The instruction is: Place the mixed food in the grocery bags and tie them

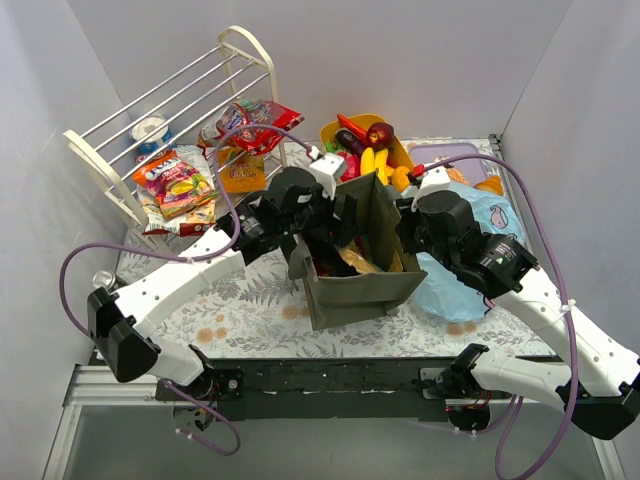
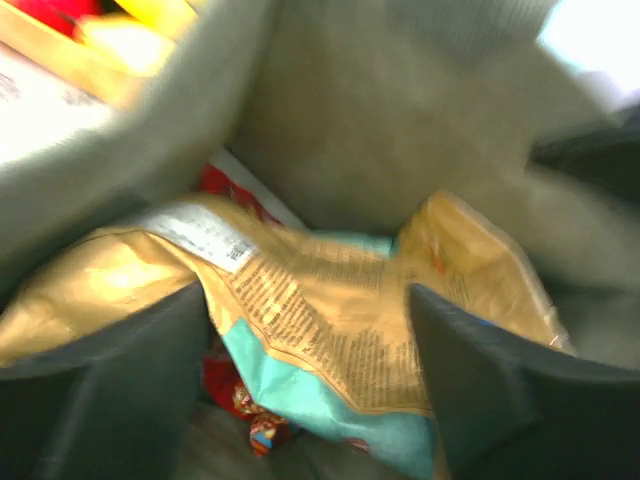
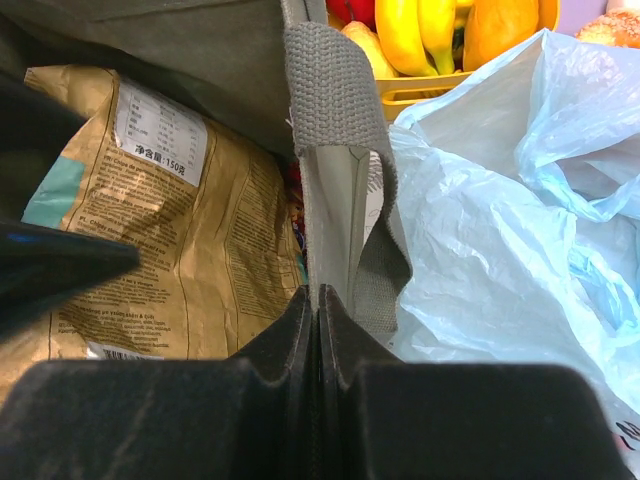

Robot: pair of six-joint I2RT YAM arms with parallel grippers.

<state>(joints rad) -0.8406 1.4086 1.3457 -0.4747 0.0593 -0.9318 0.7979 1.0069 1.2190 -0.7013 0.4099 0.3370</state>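
The olive tote [image 1: 365,285] stood open, and the light-blue bag [image 1: 470,275] lay slumped just right of it. Inside the tote lay the tan packet [image 2: 330,340], with the left gripper [image 2: 310,300] spread apart around it. The right gripper [image 3: 318,300] was pinched together on the tote's rim.

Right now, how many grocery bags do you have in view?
2: the olive-green tote standing open in the middle, and the light-blue plastic bag crumpled against its right side. No others show.
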